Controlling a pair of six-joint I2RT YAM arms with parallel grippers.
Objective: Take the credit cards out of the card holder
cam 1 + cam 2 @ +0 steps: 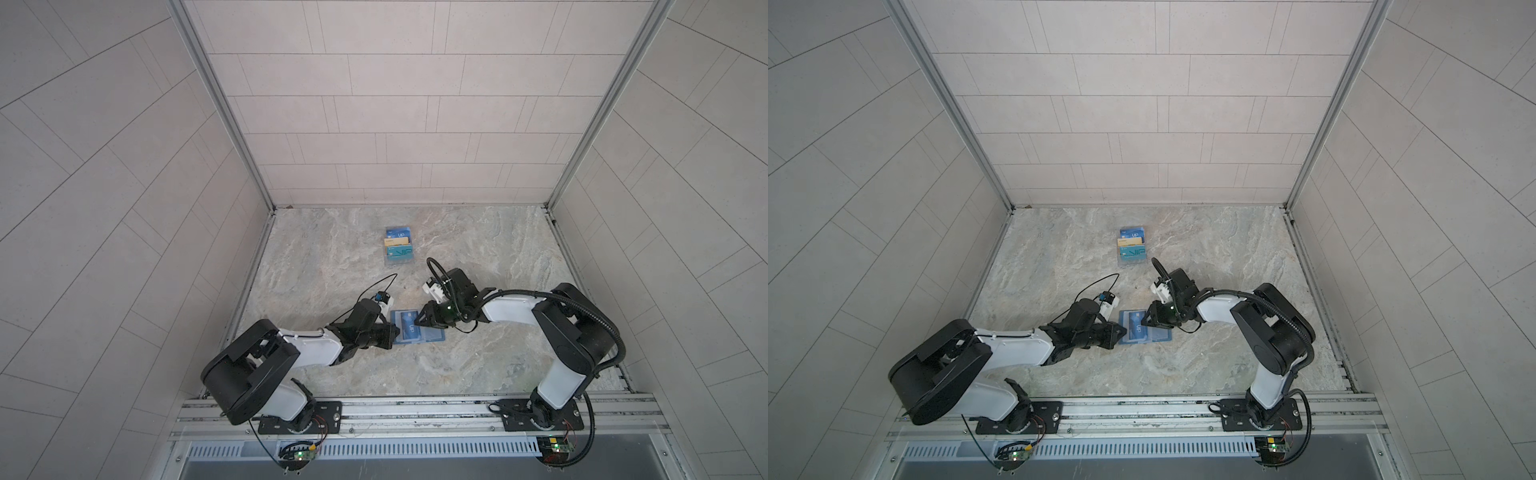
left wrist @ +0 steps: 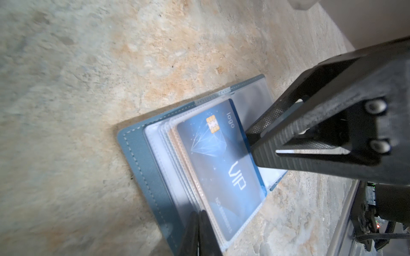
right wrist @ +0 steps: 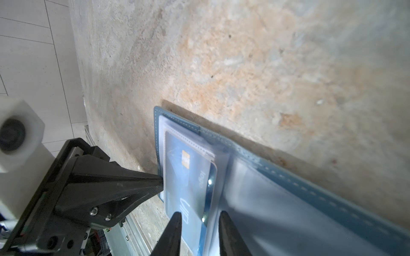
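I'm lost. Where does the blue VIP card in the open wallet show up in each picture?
In a top view: the blue VIP card lies just below centre, slightly right.
In a top view: just below centre, slightly left.
Left wrist view: close up, around the middle.
Right wrist view: close up, near the middle.
Shared landmark: the teal stitched card holder under it.

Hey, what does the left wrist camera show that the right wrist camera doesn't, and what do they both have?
Only the left wrist view: the right gripper seen from outside, both tips at the blue card's long edge. Only the right wrist view: the left gripper from outside, shut, its tip at the card holder's edge, plus a white camera housing and the tiled wall. Both: the open card holder on the marble table, with the blue chip card on top.
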